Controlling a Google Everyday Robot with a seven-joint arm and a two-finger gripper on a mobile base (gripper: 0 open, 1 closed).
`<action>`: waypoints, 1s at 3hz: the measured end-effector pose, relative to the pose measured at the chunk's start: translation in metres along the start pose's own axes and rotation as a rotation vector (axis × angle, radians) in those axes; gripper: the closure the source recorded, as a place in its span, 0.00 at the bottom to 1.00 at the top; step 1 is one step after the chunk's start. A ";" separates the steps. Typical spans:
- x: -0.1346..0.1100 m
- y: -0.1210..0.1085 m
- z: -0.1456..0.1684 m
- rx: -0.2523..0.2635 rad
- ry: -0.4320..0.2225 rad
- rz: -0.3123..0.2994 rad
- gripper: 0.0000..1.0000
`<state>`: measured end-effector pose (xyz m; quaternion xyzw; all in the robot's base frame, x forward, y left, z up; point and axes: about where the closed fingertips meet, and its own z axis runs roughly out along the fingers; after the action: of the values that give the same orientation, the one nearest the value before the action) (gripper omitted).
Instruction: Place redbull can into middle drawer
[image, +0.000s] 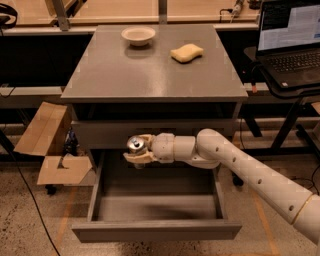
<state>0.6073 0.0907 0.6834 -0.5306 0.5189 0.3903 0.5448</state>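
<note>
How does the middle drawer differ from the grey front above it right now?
The middle drawer is pulled out with its flat grey inside showing; the upper front sits pushed in, inside hidden. The middle drawer lies below the gripper, which holds the redbull can over its rear part; the upper front stands behind the can. Both are plain grey and handleless.

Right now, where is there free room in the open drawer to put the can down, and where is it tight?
The drawer floor is bare from wall to wall; the widest patch is toward its front panel. It is tight at the back left, where the gripper holds the can close under the upper front.
</note>
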 end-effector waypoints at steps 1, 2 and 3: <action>0.038 0.000 0.006 -0.006 0.020 -0.048 1.00; 0.083 0.004 0.016 -0.010 0.022 -0.048 1.00; 0.124 0.019 0.018 -0.003 0.028 0.000 1.00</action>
<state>0.6111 0.0952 0.5569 -0.5369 0.5258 0.3837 0.5367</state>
